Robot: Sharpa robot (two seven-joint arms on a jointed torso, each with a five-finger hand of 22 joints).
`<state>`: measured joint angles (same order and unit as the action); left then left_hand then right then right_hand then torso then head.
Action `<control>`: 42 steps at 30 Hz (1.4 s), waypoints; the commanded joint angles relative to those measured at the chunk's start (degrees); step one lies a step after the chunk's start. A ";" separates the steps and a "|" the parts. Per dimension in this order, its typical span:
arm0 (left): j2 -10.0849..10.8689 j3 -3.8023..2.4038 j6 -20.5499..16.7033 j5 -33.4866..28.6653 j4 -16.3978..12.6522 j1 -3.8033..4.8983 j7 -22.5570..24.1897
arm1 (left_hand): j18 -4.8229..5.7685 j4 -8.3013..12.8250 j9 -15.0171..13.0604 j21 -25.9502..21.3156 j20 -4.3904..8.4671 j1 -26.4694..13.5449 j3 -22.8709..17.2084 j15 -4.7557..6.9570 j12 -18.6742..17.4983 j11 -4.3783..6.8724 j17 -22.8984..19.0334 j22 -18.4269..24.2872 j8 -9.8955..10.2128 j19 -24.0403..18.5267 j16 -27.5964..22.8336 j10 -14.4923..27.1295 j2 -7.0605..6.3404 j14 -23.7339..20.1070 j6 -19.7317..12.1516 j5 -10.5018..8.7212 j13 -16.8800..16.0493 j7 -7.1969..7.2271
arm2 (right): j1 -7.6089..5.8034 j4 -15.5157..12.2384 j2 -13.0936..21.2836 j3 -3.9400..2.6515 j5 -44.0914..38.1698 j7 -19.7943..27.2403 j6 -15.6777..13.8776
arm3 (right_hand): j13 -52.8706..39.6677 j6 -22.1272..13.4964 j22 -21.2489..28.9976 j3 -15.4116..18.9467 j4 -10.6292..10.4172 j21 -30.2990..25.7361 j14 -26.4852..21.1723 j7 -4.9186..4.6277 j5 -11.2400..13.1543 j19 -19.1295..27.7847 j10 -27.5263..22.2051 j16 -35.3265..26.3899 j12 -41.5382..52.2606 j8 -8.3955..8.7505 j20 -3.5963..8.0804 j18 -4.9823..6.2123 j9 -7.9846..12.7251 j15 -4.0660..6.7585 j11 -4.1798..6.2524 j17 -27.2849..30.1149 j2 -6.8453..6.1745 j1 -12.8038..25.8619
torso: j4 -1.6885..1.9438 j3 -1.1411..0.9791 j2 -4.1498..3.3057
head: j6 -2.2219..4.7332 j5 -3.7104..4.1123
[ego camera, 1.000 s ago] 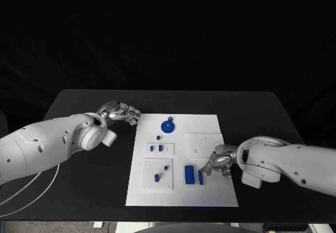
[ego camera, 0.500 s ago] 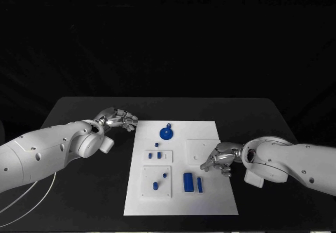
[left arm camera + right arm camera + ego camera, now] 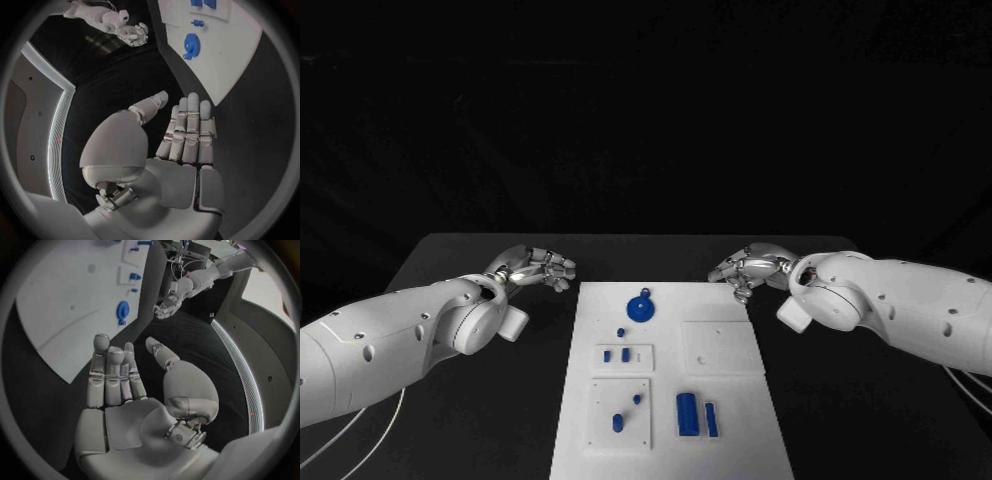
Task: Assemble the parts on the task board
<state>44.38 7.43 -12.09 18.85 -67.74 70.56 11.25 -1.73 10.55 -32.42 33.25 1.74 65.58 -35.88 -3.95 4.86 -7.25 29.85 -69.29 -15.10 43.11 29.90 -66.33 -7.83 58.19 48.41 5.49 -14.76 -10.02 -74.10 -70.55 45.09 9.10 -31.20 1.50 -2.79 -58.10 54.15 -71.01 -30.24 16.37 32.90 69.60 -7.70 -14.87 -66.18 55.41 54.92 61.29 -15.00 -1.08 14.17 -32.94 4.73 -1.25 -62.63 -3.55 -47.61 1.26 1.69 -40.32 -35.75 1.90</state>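
Left hand: the left hand (image 3: 535, 267) is over the black table (image 3: 473, 250), just beside the board's far left corner. Its fingers are partly curled and hold nothing.
Right hand: the right hand (image 3: 750, 268) is by the far right corner, fingers apart, holding nothing.
Board: the white task board (image 3: 733, 400) lies flat in the middle of the table.
Parts: a round blue gear (image 3: 640, 307) sits near the far end. Two blue bars (image 3: 692, 414) stand at the near end.
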 commanded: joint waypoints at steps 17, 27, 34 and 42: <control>-5.16 -0.15 -0.88 -12.45 7.26 3.82 6.02 | -1.39 0.81 0.59 -4.81 -4.07 -0.17 -0.36 -4.34 -1.22 -1.23 -1.98 0.59 -0.06 -5.39 -7.93 3.12 0.94 -8.64 -0.65 -0.23 1.68 0.21 | 3.87 20.22 -11.63 -4.51 18.03 12.76 -2.16 | 38.52 -6.71 12.50 -4.17 -0.20 -23.98 -19.05 -1.73 -0.08 25.77 -5.10 -40.21 -40.57 1.89 -9.40 -4.16 0.78 -12.39 -6.92 23.15 0.72 -5.72 | 0.13 -0.03 1.99 | 5.84 -0.37; -7.10 -0.16 0.13 -14.34 10.04 3.65 6.55 | 1.35 0.65 2.00 -10.32 -5.27 -2.46 3.43 -5.10 -1.17 -0.73 -4.21 1.20 2.08 -12.29 -12.99 12.13 0.60 -16.32 -5.45 -2.09 6.78 2.19 | 6.05 20.05 -12.97 -5.96 19.40 14.09 -2.94 | 47.23 -9.54 15.29 0.83 -0.26 -27.51 -21.61 -1.08 -0.80 27.65 -3.38 -43.89 -50.25 2.32 -10.91 -3.39 2.25 -12.57 -7.29 28.49 1.56 -2.64 | 0.30 -0.38 2.16 | 6.82 -0.81; -6.20 -0.83 -3.58 -12.43 6.59 2.32 6.05 | 1.73 -10.55 32.42 -33.25 -1.74 -65.58 35.88 3.95 -4.86 7.25 -29.85 69.29 15.10 -43.11 -29.90 66.33 7.83 -58.19 -48.41 -5.49 14.76 10.02 | 6.53 16.94 -11.91 -6.09 18.49 13.17 -6.43 | 58.10 -54.15 71.01 30.24 -16.37 -32.90 -69.60 7.70 14.87 66.18 -55.41 -54.92 -61.29 15.00 1.08 -14.17 32.94 -4.73 1.25 62.63 3.55 47.61 | -0.13 -0.56 3.66 | 5.42 -1.01; -3.65 -3.42 -14.73 -14.95 -4.70 -2.66 10.94 | 1.73 -10.55 32.42 -33.25 -1.74 -65.58 35.88 3.95 -4.86 7.25 -29.85 69.29 15.10 -43.11 -29.90 66.33 7.83 -58.19 -48.41 -5.49 14.76 10.02 | 8.83 5.65 -8.33 -7.03 22.44 17.87 -17.27 | 58.10 -54.15 71.01 30.24 -16.37 -32.90 -69.60 7.70 14.87 66.18 -55.41 -54.92 -61.29 15.00 1.08 -14.17 32.94 -4.73 1.25 62.63 3.55 47.61 | -1.03 -1.46 8.00 | 2.22 -1.71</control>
<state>40.53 4.16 -19.34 5.83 -70.82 68.35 17.83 -0.88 0.95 -2.59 1.95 -0.32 8.58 -2.77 -0.78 0.65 -0.68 2.18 -11.63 -1.12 2.70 1.47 -4.63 -0.60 3.58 3.68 0.48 -0.70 -0.66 -65.58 -63.14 36.33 2.21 -11.64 15.22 -12.91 -0.96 3.84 -4.76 -2.63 1.31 0.69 4.16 -0.80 -1.32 -3.33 4.52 1.15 1.06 -1.10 -1.04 1.66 -2.62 -0.68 -0.71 -2.90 -0.17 -4.32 0.66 0.66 -34.36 -32.53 0.37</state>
